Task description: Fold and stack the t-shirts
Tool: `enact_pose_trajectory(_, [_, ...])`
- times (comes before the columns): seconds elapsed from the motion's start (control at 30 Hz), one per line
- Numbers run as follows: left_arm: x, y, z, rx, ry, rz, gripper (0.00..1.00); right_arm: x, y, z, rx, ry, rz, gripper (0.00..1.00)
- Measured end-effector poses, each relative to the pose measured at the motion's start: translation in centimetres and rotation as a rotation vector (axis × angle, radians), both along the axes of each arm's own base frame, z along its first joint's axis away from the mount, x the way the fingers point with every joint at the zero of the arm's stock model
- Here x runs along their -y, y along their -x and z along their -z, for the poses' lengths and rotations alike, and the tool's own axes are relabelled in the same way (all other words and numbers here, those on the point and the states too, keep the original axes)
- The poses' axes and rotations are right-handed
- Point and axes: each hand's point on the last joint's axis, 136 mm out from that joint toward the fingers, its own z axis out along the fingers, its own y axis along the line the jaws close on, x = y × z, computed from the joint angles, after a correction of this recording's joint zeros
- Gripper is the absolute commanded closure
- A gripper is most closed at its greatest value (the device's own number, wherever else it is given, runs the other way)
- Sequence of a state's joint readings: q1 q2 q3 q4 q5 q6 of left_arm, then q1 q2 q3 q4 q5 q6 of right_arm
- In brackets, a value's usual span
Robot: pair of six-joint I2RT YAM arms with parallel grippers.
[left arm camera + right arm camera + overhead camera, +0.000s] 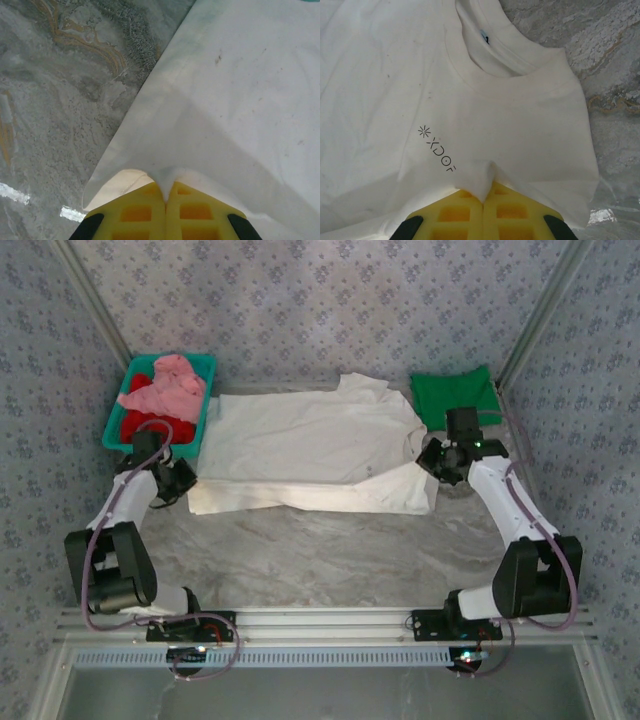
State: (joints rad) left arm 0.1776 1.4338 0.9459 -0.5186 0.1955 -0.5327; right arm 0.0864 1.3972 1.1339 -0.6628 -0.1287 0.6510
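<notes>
The left gripper [165, 194] is closed, and its yellow pads pinch a small ridge of the cream-white t-shirt [310, 445] near the hem edge. In the left wrist view the cloth fills the right half of the frame. The right gripper [484, 194] is also closed on a fold of the same shirt, just beside the tiny chest mark [439, 152] and below the collar [492, 47].

The table [320, 550] has a grey marble pattern with some brown veins. Walls [300, 300] with a blue-grey flower wallpaper stand around it, and a metal rail [320, 620] runs along the bottom of the top view, where the arm bases are fixed.

In the top view the cream-white t-shirt lies across the middle of the frame, partly lifted by the two grippers. Its long axis goes from left to right. The neck points to the right side of the frame and the hem to the left side.

A green t-shirt [455, 392] lies folded at the upper right, just beside the cream one. At the upper left a teal bin [205, 405] holds a pink t-shirt [165, 385] on top of a red t-shirt [135, 425].
</notes>
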Motion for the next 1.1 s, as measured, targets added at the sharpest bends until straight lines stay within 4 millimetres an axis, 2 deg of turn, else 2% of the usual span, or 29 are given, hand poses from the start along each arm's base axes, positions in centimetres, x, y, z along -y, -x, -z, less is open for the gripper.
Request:
enact_pose_trajectory(0.3, [0.1,-0.7,0.0,0.002,-0.004,0.025,1.00,-0.2,-4.1,-2.9,0.064,0.051,-0.069,1.00])
enact_pose_trajectory(0.6, [1.2,-1.9,0.4,-0.010,-0.014,0.085,1.00,-1.4,-6.3,-0.1,-0.026,0.088,-0.132,0.98])
enact_pose_trajectory(0.87, [1.0,-3.4,0.5,-0.009,-0.032,0.104,1.00,-2.2,-9.0,0.9,-0.041,0.100,-0.152,0.98])
enact_pose_trajectory(1.03, [0.7,-5.6,1.3,-0.028,-0.043,0.127,1.00,-2.6,-11.4,1.0,-0.037,0.101,-0.153,0.96])
enact_pose_trajectory(1.07, [0.7,-6.1,1.3,-0.031,-0.044,0.135,0.95,-2.7,-12.0,0.9,-0.031,0.100,-0.155,0.93])
enact_pose_trajectory(1.1, [0.6,-6.8,1.4,-0.032,-0.047,0.140,0.83,-2.9,-12.6,0.8,-0.025,0.100,-0.156,0.86])
